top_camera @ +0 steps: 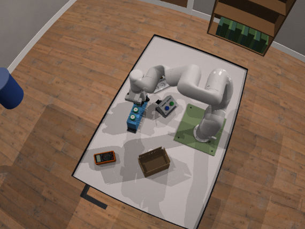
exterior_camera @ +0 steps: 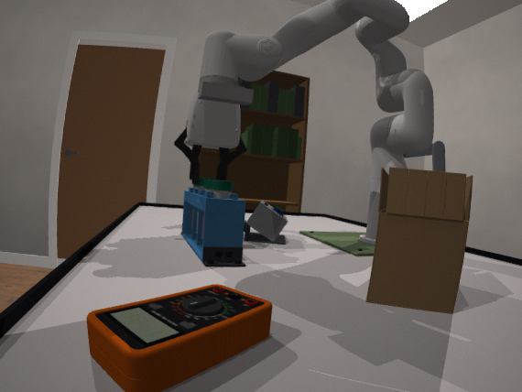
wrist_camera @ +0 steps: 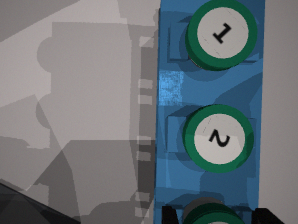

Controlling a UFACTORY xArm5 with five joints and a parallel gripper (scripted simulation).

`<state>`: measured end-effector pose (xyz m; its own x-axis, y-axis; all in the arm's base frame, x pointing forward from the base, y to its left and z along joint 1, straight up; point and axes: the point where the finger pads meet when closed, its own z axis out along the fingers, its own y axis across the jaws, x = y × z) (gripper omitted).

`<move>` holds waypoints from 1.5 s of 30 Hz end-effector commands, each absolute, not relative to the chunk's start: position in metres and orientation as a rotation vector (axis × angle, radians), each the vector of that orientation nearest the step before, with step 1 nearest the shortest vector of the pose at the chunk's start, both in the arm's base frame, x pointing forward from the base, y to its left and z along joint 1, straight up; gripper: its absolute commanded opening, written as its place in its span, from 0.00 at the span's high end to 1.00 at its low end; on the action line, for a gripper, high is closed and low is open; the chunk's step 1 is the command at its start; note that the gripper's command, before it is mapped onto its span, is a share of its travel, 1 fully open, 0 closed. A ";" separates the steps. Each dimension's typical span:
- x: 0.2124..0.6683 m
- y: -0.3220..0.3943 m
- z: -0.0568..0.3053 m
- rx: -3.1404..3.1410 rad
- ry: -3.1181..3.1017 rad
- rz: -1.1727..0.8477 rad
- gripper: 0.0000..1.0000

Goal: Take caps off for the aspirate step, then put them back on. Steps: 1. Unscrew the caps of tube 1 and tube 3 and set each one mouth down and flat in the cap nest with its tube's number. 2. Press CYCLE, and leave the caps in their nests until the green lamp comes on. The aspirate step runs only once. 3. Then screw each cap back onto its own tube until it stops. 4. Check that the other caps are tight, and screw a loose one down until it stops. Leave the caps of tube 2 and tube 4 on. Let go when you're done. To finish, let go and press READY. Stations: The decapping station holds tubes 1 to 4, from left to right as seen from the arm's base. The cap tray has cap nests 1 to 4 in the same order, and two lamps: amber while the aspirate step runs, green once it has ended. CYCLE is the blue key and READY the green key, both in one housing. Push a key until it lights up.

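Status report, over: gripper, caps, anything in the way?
Gripper open, fingers astride cap 3, not clamping. Caps 1 and 2 on their tubes in the blue station. Nothing blocking.
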<state>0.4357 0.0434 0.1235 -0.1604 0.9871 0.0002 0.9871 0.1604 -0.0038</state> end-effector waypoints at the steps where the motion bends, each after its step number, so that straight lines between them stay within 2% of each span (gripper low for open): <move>1: 0.437 0.043 0.125 -1.738 -2.616 -0.002 0.54; 12: 0.437 0.043 0.125 -1.544 -2.736 -0.002 0.54; 13: 0.437 0.043 0.125 -1.544 -2.736 -0.002 1.00; 27: 0.437 0.043 0.125 -1.544 -2.736 -0.002 1.00; 45: 0.437 0.043 0.124 -2.210 -2.232 -0.002 1.00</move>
